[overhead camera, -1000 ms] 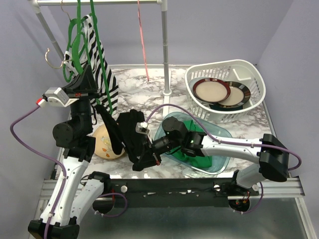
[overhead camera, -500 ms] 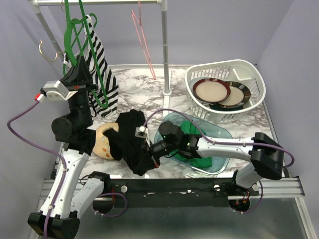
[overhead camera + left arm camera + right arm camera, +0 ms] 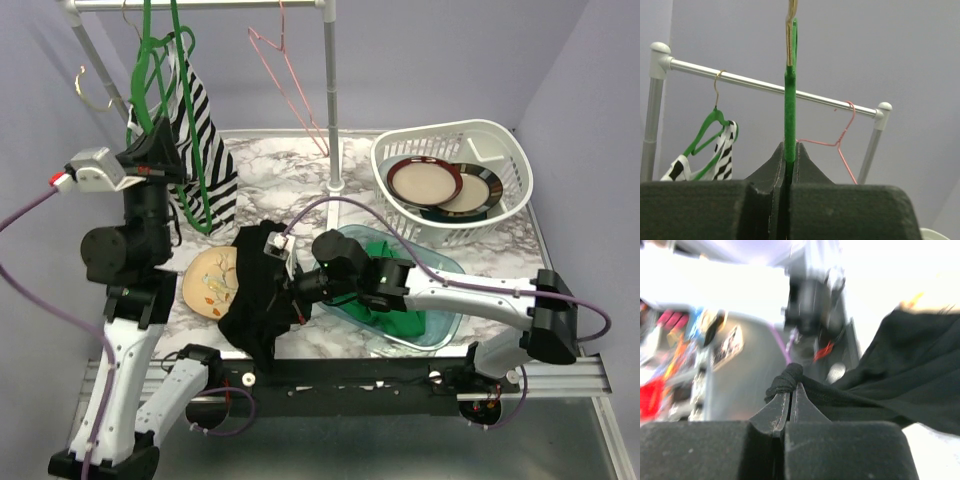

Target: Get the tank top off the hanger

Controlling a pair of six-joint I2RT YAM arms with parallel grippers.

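The black tank top [image 3: 252, 300] hangs from my right gripper over the table's front, partly over its edge, and looks free of the green hanger [image 3: 197, 182]. My right gripper [image 3: 296, 292] is shut on a rolled edge of the tank top [image 3: 786, 380], whose cloth spreads off to the right. My left gripper [image 3: 150, 152] is raised at the left under the rack and is shut on the green hanger [image 3: 790, 100], which runs straight up between the jaws of the left gripper [image 3: 790, 150].
A striped black-and-white garment [image 3: 205, 130] hangs on another green hanger from the rail [image 3: 230, 5], beside a pink wire hanger [image 3: 290, 80]. A tan disc [image 3: 208, 282] lies by the tank top. A clear tub with green cloth [image 3: 410, 300] and a white basket [image 3: 500, 135] of plates stand at the right.
The tank top has come off the hanger and hangs over the front edge. The left arm has shifted slightly with the hanger. The pink hanger has swung.
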